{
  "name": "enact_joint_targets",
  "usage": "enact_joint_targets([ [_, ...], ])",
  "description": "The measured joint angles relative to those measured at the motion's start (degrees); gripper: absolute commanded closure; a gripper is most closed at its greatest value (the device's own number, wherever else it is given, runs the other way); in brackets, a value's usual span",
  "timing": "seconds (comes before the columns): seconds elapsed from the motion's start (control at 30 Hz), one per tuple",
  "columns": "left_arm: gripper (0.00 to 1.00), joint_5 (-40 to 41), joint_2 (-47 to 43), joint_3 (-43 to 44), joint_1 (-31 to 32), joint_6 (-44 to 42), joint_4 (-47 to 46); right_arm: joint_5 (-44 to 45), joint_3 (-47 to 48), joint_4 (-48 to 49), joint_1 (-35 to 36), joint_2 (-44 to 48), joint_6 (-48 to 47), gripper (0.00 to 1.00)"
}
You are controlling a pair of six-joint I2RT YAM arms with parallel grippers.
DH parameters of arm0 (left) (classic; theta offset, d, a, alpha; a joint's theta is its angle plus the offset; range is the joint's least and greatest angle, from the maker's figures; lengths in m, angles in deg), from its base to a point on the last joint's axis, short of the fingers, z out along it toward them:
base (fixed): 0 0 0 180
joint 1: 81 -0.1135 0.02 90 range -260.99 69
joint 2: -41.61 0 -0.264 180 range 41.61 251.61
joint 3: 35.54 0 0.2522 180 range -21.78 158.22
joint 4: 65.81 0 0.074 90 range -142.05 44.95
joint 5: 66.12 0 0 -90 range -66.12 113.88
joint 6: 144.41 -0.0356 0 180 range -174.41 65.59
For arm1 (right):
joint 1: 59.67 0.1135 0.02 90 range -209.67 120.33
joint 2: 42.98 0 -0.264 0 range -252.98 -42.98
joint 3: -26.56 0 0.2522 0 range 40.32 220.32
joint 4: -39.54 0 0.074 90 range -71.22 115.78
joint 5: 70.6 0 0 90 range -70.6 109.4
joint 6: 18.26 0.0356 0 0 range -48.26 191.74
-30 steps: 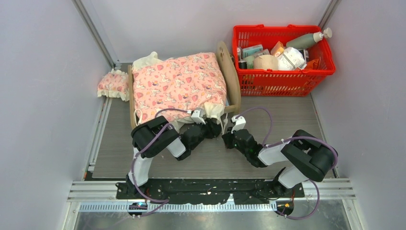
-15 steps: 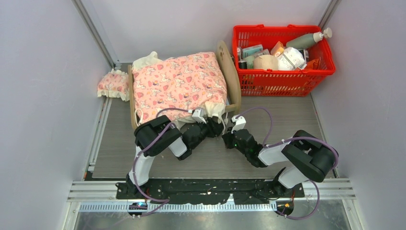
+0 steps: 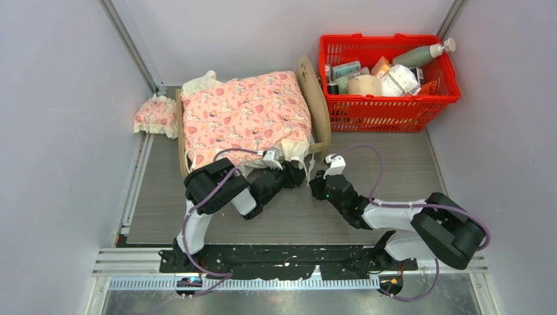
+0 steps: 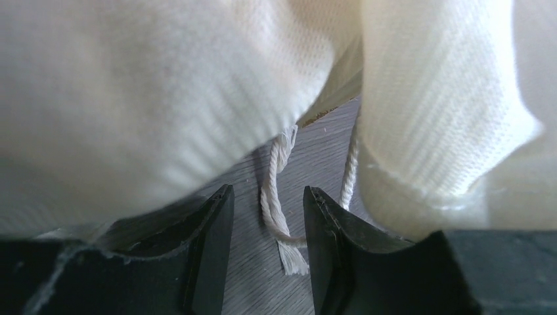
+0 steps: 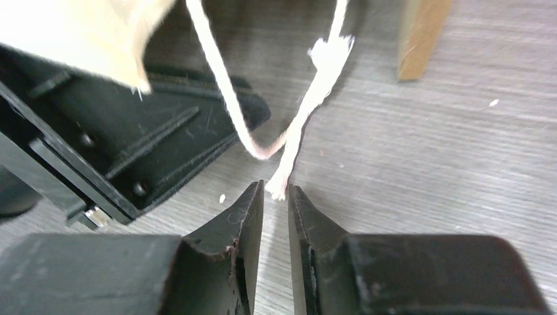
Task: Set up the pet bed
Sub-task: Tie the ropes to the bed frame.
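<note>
The pet bed (image 3: 314, 92) stands at the back middle, its wooden arched headboard to the right. A pink patterned blanket (image 3: 243, 115) covers it, with the cream frill (image 4: 433, 111) hanging over the near edge. My left gripper (image 3: 294, 176) is under that frill at the bed's near right corner. It is open (image 4: 269, 191), and a white cord (image 4: 274, 203) lies on the table between its fingers, ungripped. My right gripper (image 3: 318, 180) is just right of it and narrowly open (image 5: 276, 188). A frayed cord end (image 5: 309, 98) lies just beyond its tips, with nothing between the jaws.
A red basket (image 3: 387, 108) full of bottles and packets stands right of the headboard. A small pink frilled pillow (image 3: 155, 116) lies left of the bed by the wall. A wooden bed leg (image 5: 420, 39) stands just ahead of the right gripper.
The right gripper's jaws have parted from shut, and its wrist has shifted slightly up and right while the elbow swung out to the right. The left arm has stayed put.
</note>
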Motion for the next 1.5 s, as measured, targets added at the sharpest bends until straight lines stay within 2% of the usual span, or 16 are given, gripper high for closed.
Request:
enact_joint_targets([
  [0.13, 0.55, 0.24, 0.00, 0.00, 0.00, -0.17, 0.13, 1.97, 1.64, -3.26, -1.79, 3.76, -0.48, 0.70],
  [0.3, 0.56, 0.33, -0.04, -0.81, 0.09, -0.94, 0.07, 3.06, 3.93, -5.03, -3.85, 3.65, -1.29, 0.65],
  [0.6, 0.57, 1.14, -3.39, -6.95, 2.03, -0.81, 0.37, 2.69, 5.20, -3.41, -5.60, -3.50, -1.81, 0.65],
  [0.73, 0.59, 2.99, -6.75, -10.10, 4.44, -0.59, 2.43, 2.01, 5.27, -2.71, -5.84, -4.26, -1.29, 0.65],
  [0.9, 0.59, 7.63, -10.36, -10.38, 11.41, -1.11, 8.50, 2.34, 5.29, -5.16, -5.84, -1.46, 0.02, 0.65],
  [1.03, 0.59, 11.89, -12.50, -7.17, 15.80, -1.97, 16.68, 3.96, 4.66, -7.69, -5.84, 6.32, 0.15, 0.65],
  [1.23, 0.58, 18.47, -12.90, 2.80, 16.39, -4.26, 29.55, 5.68, 1.70, -9.73, -6.36, 15.65, -0.04, 0.64],
  [1.33, 0.58, 21.73, -12.55, 9.29, 16.39, -5.57, 38.56, 5.70, 0.70, -10.49, -7.02, 16.85, -0.24, 0.64],
  [1.5, 0.58, 23.98, -12.04, 12.13, 16.39, -6.16, 43.47, 3.93, -0.26, -9.38, -8.28, 16.44, -0.42, 0.64],
])
